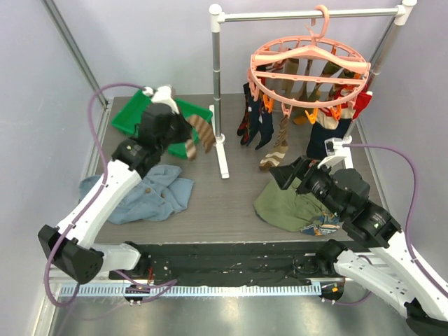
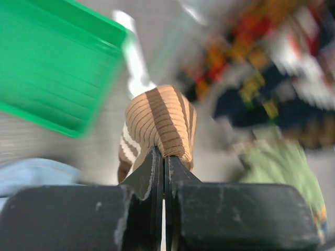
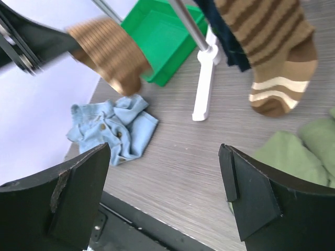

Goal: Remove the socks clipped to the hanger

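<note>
Left gripper (image 2: 162, 157) clamped shut on a tan striped sock (image 2: 159, 123). It's off the hanger (image 1: 308, 61), held left of centre in the top view, beside the tray (image 1: 129, 119).

Right gripper (image 3: 165, 157) jaws wide, empty, lower right.

Other socks (image 1: 276, 140) hang clipped, upper right.

Step looks like drop-off. Next: left lets go, right goes up to a clipped sock.

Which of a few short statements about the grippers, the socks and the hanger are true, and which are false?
1. The left gripper is shut on a brown striped sock. True.
2. The right gripper holds a sock. False: it is open and holds nothing.
3. The hanger hangs from the rail with socks clipped to it. True.
4. The denim garment lies in the green tray. False: it lies on the table, outside the tray.
</note>
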Robot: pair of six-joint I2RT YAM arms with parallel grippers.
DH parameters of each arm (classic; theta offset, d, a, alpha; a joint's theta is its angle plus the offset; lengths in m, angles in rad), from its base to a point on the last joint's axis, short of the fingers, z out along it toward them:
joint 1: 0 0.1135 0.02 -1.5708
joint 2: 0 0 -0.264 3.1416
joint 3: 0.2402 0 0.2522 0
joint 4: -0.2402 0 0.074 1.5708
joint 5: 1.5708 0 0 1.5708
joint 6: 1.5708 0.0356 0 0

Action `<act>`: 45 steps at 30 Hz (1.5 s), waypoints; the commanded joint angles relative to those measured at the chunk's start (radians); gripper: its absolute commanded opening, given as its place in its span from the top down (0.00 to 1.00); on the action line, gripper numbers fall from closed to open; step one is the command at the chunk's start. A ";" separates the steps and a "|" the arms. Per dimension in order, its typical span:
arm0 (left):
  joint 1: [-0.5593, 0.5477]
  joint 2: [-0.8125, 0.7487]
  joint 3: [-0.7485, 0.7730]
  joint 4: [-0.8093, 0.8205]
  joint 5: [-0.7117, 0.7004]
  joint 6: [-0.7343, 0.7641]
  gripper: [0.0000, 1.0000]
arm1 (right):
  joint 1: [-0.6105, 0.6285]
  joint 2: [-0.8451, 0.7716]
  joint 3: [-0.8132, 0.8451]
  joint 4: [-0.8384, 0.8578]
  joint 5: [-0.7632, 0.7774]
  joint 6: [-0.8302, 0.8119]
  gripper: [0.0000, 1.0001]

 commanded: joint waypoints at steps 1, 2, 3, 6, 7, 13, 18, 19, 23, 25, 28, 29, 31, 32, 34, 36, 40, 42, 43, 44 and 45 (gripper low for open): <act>0.159 0.067 0.137 -0.034 -0.015 -0.026 1.00 | 0.000 -0.024 -0.022 -0.017 0.053 -0.048 0.06; 0.182 0.090 0.165 -0.031 -0.007 -0.029 1.00 | 0.002 -0.026 -0.027 -0.012 0.053 -0.049 0.06; 0.223 0.120 0.221 -0.039 -0.002 -0.032 1.00 | 0.002 -0.027 -0.027 -0.011 0.052 -0.056 0.07; 0.291 0.242 0.327 -0.040 -0.002 -0.028 1.00 | 0.002 -0.032 -0.025 -0.011 0.044 -0.065 0.07; 0.306 0.304 0.352 -0.036 -0.001 -0.024 1.00 | 0.000 -0.036 -0.025 -0.012 0.044 -0.069 0.07; 0.400 0.495 0.472 0.026 0.021 -0.035 1.00 | 0.000 -0.030 -0.024 -0.015 0.084 -0.085 0.07; 0.469 0.628 0.484 0.121 0.100 -0.026 0.97 | 0.002 -0.001 0.004 -0.028 0.102 -0.111 0.08; 0.472 0.639 0.478 0.144 0.110 -0.018 0.94 | 0.000 0.000 0.004 -0.028 0.107 -0.111 0.08; 0.481 0.658 0.539 0.080 0.123 -0.004 0.32 | 0.000 0.023 -0.007 -0.028 0.142 -0.106 0.08; 0.481 0.606 0.523 0.084 0.140 -0.003 0.10 | 0.000 0.051 -0.008 -0.020 0.156 -0.105 0.08; 0.481 0.498 0.469 0.072 0.171 -0.009 0.00 | 0.002 0.095 -0.004 0.021 0.184 -0.114 0.08; 0.480 0.471 0.429 0.067 0.183 -0.020 0.00 | 0.000 0.108 -0.002 0.038 0.194 -0.115 0.09; 0.480 0.374 0.374 0.076 0.261 -0.053 0.00 | 0.002 0.151 -0.005 0.099 0.222 -0.112 0.09; 0.473 0.343 0.308 0.086 0.281 -0.064 0.00 | 0.000 0.169 -0.004 0.123 0.233 -0.109 0.09; 0.464 0.247 0.193 0.134 0.375 -0.083 0.00 | 0.000 0.227 -0.005 0.216 0.240 -0.105 0.11; 0.444 0.184 0.116 0.176 0.421 -0.099 0.00 | 0.002 0.272 -0.007 0.317 0.239 -0.120 0.13; 0.379 0.066 -0.037 0.236 0.513 -0.150 0.00 | 0.003 0.397 0.035 0.385 0.299 -0.106 0.18; 0.343 0.015 -0.066 0.236 0.515 -0.141 0.00 | 0.014 0.454 0.044 0.444 0.390 -0.089 0.19; 0.310 -0.002 -0.097 0.231 0.508 -0.133 0.00 | 0.024 0.470 0.042 0.480 0.430 -0.092 0.19; 0.294 -0.032 -0.114 0.231 0.511 -0.120 0.00 | 0.029 0.508 0.045 0.500 0.505 -0.100 0.19; 0.280 -0.045 -0.128 0.233 0.518 -0.109 0.00 | 0.037 0.526 0.058 0.518 0.553 -0.106 0.20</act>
